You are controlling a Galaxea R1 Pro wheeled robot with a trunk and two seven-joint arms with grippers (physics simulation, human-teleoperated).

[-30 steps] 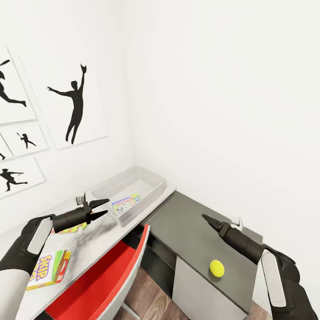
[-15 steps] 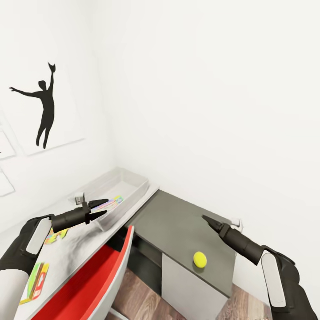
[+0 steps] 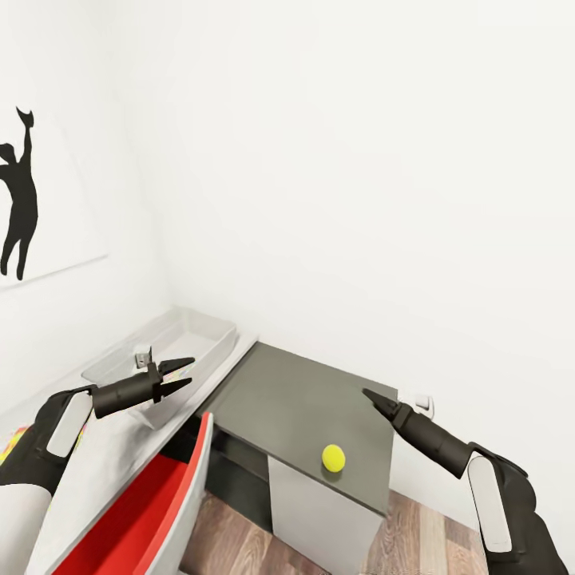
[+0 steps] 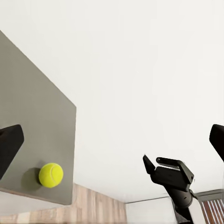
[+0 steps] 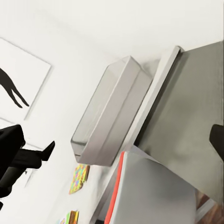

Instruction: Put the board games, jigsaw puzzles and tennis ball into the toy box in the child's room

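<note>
Camera panned right, tennis ball [image 3: 334, 458] near cabinet edge [image 3: 351, 499]

I can read no lettering, label, brand or number on anything in front of me from any camera.

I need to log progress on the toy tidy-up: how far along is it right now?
Neither gripper holds anything: left gripper and right gripper are both empty. Still left: the tennis ball sits on the dark cabinet, outside the toy box, and a jigsaw puzzle lies on the table. The box's contents can't be seen now.
</note>
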